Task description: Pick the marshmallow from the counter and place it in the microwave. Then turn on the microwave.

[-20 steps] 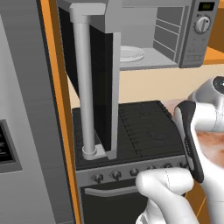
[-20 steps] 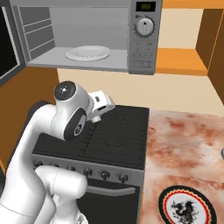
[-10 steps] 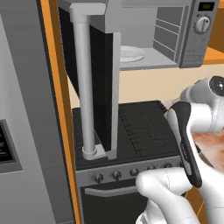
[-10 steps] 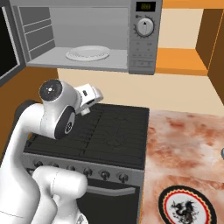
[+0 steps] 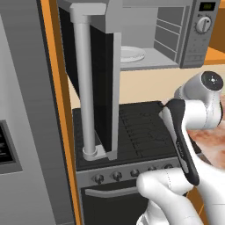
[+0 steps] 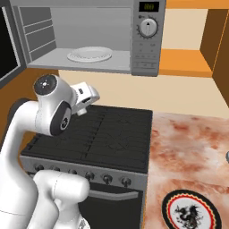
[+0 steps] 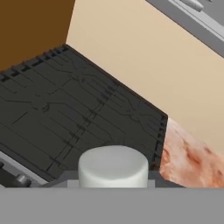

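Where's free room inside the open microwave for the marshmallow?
The round white plate takes the middle of the silver-grey microwave floor. Bare strips remain along the front lip and by the right wall. The off-white cylindrical marshmallow sits at the gripper, above the black stovetop.

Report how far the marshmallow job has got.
Done: the marshmallow is off the counter, gripped in the gripper above the stove. In hand: carrying it toward the open microwave. Left: set it on the plate inside, shut the door, turn the dial.
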